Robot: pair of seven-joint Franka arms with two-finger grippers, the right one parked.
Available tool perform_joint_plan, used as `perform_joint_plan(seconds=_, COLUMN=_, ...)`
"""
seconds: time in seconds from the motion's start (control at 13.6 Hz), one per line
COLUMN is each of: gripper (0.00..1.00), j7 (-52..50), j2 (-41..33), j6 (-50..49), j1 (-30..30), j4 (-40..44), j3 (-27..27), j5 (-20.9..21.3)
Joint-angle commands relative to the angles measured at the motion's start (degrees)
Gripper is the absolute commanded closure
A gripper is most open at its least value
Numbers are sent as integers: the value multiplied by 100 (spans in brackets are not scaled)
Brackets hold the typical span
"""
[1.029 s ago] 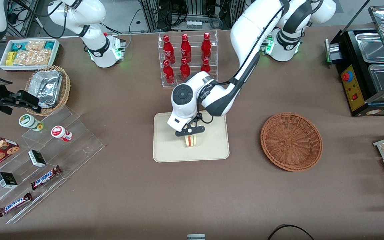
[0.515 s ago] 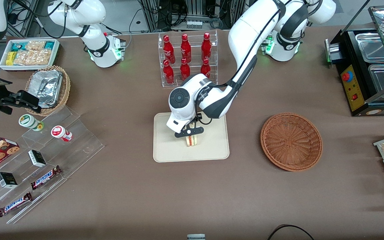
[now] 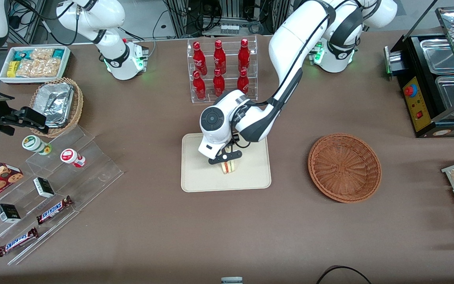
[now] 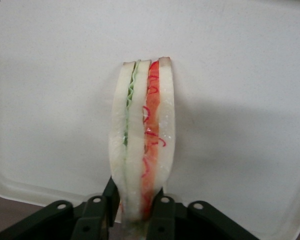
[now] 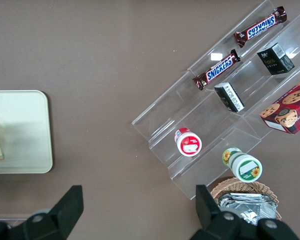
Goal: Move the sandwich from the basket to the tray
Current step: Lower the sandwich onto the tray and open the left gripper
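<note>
Tool: the left arm's tool (image 3: 224,159) hangs over the middle of the tray, its 2 fingers (image 4: 159,210) clamped on the sandwich; in the left wrist view they press the bread from both sides at its lower end.
Sandwich: the sandwich (image 3: 227,167) stands on edge between the fingers, low over the tray; whether it touches the tray cannot be told. The left wrist view shows its 3 pale bread slices (image 4: 142,135) with a green layer and a red-pink layer between them.
Tray: the cream tray (image 3: 199,179) lies flat on the brown surface (image 3: 227,232), nearer the front camera than the bottle rack; apart from the sandwich, nothing lies on it.
Basket: the reddish-brown wicker basket (image 3: 344,167) sits beside the tray, toward the working arm's end of the surface, well apart from it, with nothing in it.
Bottle rack: a clear rack with 6 red bottles (image 3: 220,69) stands farther from the front camera than the tray.
Snack shelf: a clear stepped stand (image 3: 93,165) with 2 Snickers bars (image 5: 255,30) lies toward the parked arm's end.
</note>
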Motion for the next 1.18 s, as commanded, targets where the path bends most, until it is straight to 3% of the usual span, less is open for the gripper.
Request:
perform_joint_plan(seconds=0.0, gripper=0, j7=-136, j2=26, j6=-59, j1=-85, j4=215, j3=81, j5=79)
perform_joint_plan(seconds=0.59, gripper=0, j7=-48, j2=-694, j6=-532, j1=-6, j4=206, j3=99, j5=36)
perform_joint_plan(seconds=0.96, gripper=0, j7=364, j2=-1362, j6=-1096, j1=248, j4=145, j3=98, j5=-17)
perform_joint_plan(seconds=1.1, gripper=0, j7=645, j2=-1713, j6=-1253, j1=660, j4=-144, j3=64, j5=-26)
